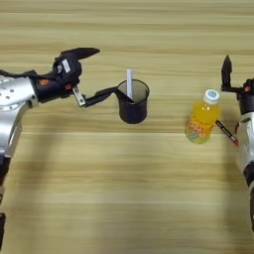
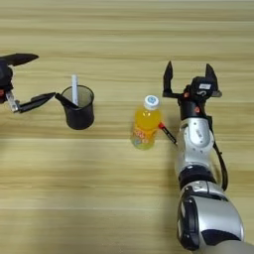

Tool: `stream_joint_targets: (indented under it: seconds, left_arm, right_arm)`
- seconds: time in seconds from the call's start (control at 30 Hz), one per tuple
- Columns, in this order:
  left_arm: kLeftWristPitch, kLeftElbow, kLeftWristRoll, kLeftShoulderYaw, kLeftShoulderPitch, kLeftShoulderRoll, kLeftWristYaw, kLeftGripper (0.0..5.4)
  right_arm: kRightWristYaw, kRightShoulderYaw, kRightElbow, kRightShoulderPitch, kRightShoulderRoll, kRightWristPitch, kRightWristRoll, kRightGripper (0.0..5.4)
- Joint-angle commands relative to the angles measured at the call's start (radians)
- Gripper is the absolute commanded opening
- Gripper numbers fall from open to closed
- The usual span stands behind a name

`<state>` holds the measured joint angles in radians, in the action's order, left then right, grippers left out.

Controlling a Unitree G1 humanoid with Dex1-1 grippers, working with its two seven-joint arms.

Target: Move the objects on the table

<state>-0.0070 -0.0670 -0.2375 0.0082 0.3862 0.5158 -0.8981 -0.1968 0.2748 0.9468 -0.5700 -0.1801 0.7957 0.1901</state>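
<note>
The left gripper [image 1: 99,72] stood with its two black fingers spread wide, the lower fingertip [image 1: 106,92] just beside a black object leaning out over the rim of the black cup [image 1: 133,109]; whether they touched could not be told; a white stick [image 1: 129,84] stood upright in the cup; the right gripper [image 2: 189,74] was also wide open and held nothing; before it a pen with a red cap [image 2: 167,133] lay on the table [image 1: 124,198], partly hidden behind the orange bottle [image 2: 146,128].

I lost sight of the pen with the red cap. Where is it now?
The red-capped pen lies on the table on the robot's right, just right of the orange juice bottle and beside the right arm, below the open right tool.
</note>
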Motion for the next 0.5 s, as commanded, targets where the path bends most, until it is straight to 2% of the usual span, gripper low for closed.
stream_joint_targets:
  seconds: [0.03, 0.1, 0.17, 0.2, 0.23, 0.3, 0.37, 0.5]
  left_arm:
    - [-0.021, 0.047, -0.016, 0.028, -0.090, -0.133, 0.165, 5.37]
    - [-0.048, 0.059, -0.005, 0.035, -0.122, -0.193, 0.243, 5.37]
    - [-0.059, 0.059, -0.018, 0.055, -0.146, -0.255, 0.317, 5.37]
    - [-0.088, 0.054, -0.006, 0.060, -0.153, -0.273, 0.350, 5.37]
    - [-0.099, 0.041, -0.018, 0.080, -0.161, -0.309, 0.395, 5.37]
    - [-0.177, 0.004, 0.015, 0.105, -0.179, -0.356, 0.476, 5.37]
    - [-0.273, -0.043, 0.074, 0.120, -0.198, -0.385, 0.559, 5.37]
    - [-0.409, -0.117, 0.131, 0.119, -0.230, -0.430, 0.647, 5.37]
  right_arm:
    - [-0.011, 0.006, 0.010, 0.001, -0.012, -0.005, 0.007, 5.40]
    - [-0.016, 0.009, 0.010, 0.002, -0.014, -0.005, 0.011, 5.40]
    - [-0.020, 0.012, 0.008, 0.004, -0.015, -0.005, 0.013, 5.40]
    - [-0.022, 0.012, 0.007, 0.005, -0.016, -0.005, 0.014, 5.40]
    - [-0.024, 0.013, 0.006, 0.006, -0.017, -0.005, 0.015, 5.40]
    - [-0.028, 0.015, 0.001, 0.010, -0.019, -0.006, 0.018, 5.40]
    - [-0.034, 0.017, -0.005, 0.015, -0.023, -0.007, 0.022, 5.40]
    - [-0.053, 0.023, -0.016, 0.022, -0.029, -0.014, 0.035, 5.40]
